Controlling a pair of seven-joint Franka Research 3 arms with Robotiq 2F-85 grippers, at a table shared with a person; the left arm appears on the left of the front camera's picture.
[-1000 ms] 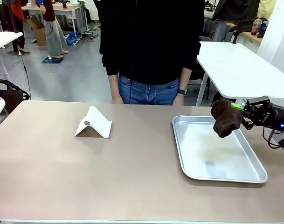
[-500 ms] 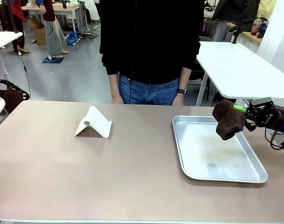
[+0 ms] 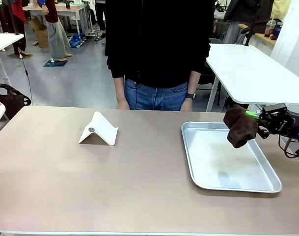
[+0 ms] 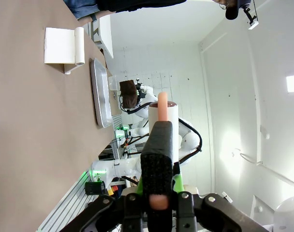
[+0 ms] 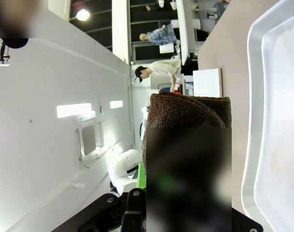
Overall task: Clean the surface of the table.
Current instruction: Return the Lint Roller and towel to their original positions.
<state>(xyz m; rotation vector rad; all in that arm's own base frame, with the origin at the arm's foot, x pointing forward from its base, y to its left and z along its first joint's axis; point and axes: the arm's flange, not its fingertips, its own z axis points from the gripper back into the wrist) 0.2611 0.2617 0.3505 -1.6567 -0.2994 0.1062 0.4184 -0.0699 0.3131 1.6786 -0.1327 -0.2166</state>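
Our right tool (image 3: 254, 118) grips a brown cloth (image 3: 239, 127) above the tray (image 3: 223, 167), ready to wipe the table (image 3: 90, 187). Our left tool (image 4: 158, 186) clamps a roller (image 4: 162, 113).

Count of items, placed relative to the tray:

- Tray (image 3: 223, 164), shallow silver metal: one.
- Table (image 3: 139, 191), brownish-taupe top, under the tray: one.
- White folded stand (image 3: 99, 129), on the table well left of the tray: one.
- Brown cloth (image 3: 239, 127), above the tray's far right rim: one.
- White roller (image 4: 157, 145): one.
- Grippers: two. The right gripper (image 3: 252, 117), beside the tray's right rim, clamps the cloth. The left gripper (image 4: 157, 186) clamps the roller.
- Glossy white tables (image 3: 247, 69): two, one behind the tray and one far left of it.
- Person (image 3: 159, 44) standing beyond the tray's far left corner: one.
- Wristwatch (image 3: 191, 97): one.
- Dark bag (image 3: 9, 98) on the floor, far left of the tray: one.
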